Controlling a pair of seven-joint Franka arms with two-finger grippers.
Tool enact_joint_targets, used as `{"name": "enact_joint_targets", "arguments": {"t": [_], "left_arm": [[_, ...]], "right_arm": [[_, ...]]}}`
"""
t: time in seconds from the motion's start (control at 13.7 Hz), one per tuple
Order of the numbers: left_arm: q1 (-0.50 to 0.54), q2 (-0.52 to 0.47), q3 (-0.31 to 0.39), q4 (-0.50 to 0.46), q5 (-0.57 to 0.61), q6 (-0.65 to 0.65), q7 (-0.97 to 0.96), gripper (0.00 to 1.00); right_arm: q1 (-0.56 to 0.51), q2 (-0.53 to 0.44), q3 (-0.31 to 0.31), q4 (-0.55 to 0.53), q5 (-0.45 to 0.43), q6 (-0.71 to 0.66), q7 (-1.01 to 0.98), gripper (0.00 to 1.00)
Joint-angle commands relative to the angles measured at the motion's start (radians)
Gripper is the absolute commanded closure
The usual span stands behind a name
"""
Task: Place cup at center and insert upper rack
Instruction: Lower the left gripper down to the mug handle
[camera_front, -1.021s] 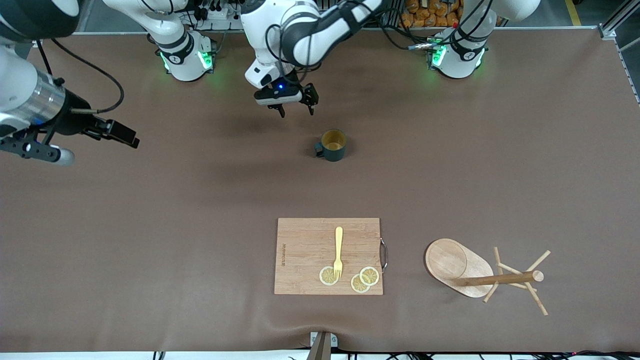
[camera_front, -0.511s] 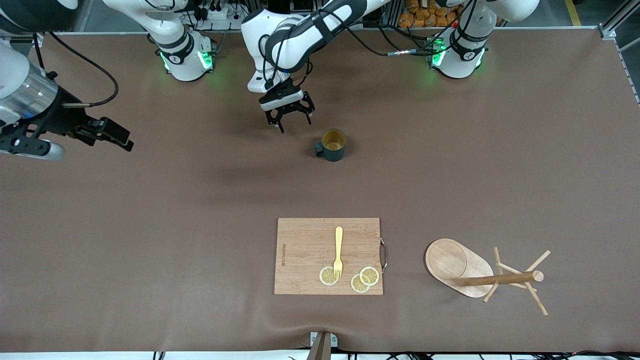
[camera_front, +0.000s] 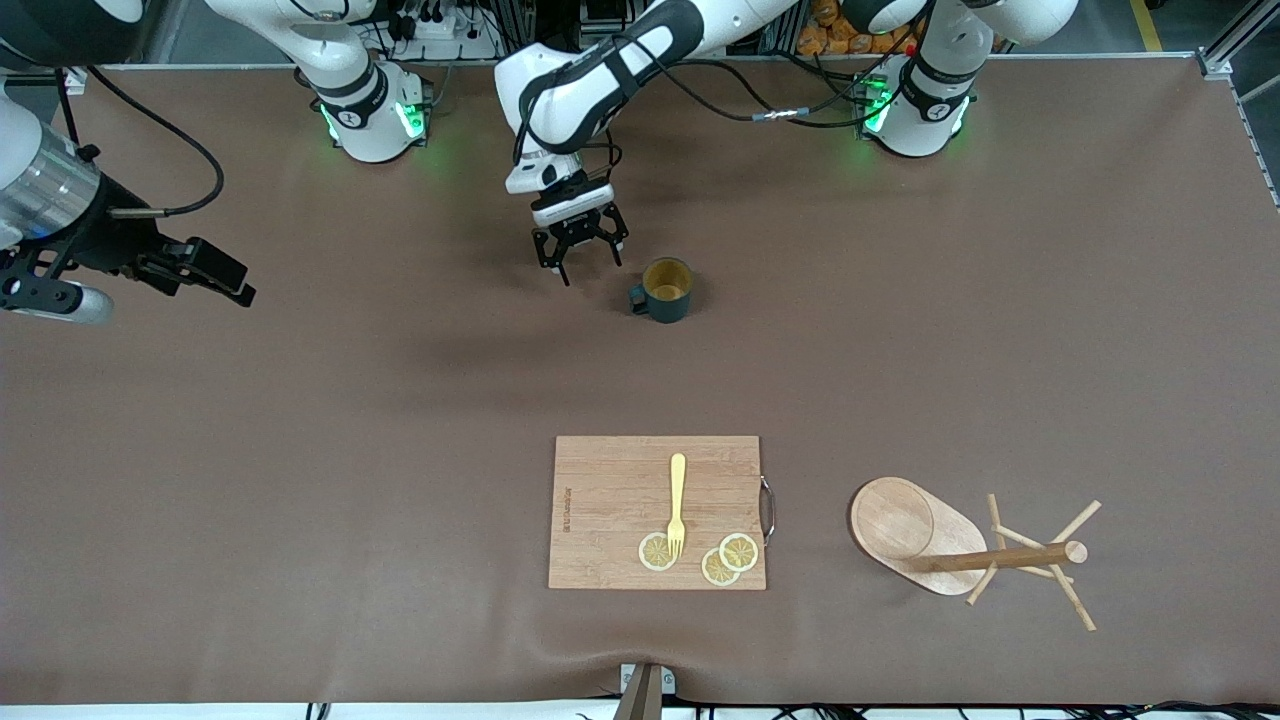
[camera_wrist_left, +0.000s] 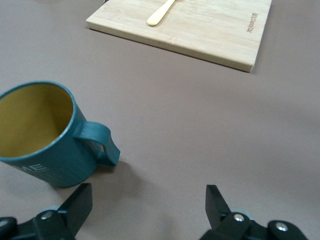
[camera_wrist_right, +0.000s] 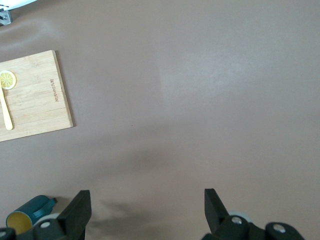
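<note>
The dark teal cup (camera_front: 667, 290) stands upright on the brown table, its handle toward the right arm's end. In the left wrist view the cup (camera_wrist_left: 40, 135) is just past one open finger. My left gripper (camera_front: 590, 268) is open and empty, low beside the cup's handle side, not touching it; it also shows in the left wrist view (camera_wrist_left: 148, 195). The wooden mug tree (camera_front: 960, 545) stands upright on its base near the front camera, toward the left arm's end. My right gripper (camera_front: 238, 283) is open and empty, waiting over the right arm's end of the table; it also shows in the right wrist view (camera_wrist_right: 146, 196).
A wooden cutting board (camera_front: 600, 500) lies nearer the front camera than the cup, carrying a yellow fork (camera_front: 677, 500) and three lemon slices (camera_front: 740, 551). The right wrist view shows the board (camera_wrist_right: 35, 100) and the cup (camera_wrist_right: 25, 215).
My left gripper has come down and moved nearer to the cup. My right gripper has drifted slightly toward the right arm's end of the table. The cup and mug tree have not moved.
</note>
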Motion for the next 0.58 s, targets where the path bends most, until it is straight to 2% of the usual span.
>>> {"name": "enact_joint_targets", "arguments": {"t": [0.0,0.22,0.51], "left_arm": [[-0.025,0.013,0.034,0.019,0.032,-0.022,-0.022,0.0],[-0.039,0.021,0.054,0.021,0.032,-0.036,-0.062,0.0],[-0.088,0.031,0.12,0.024,0.037,-0.06,-0.111,0.0]], "right_arm": [[-0.002,-0.017,-0.013,-0.008,-0.004,0.003,-0.025,0.0],[-0.002,-0.017,-0.013,-0.008,-0.004,0.003,-0.026,0.0],[0.0,-0.017,-0.013,-0.008,-0.009,0.003,-0.028,0.0]]}}
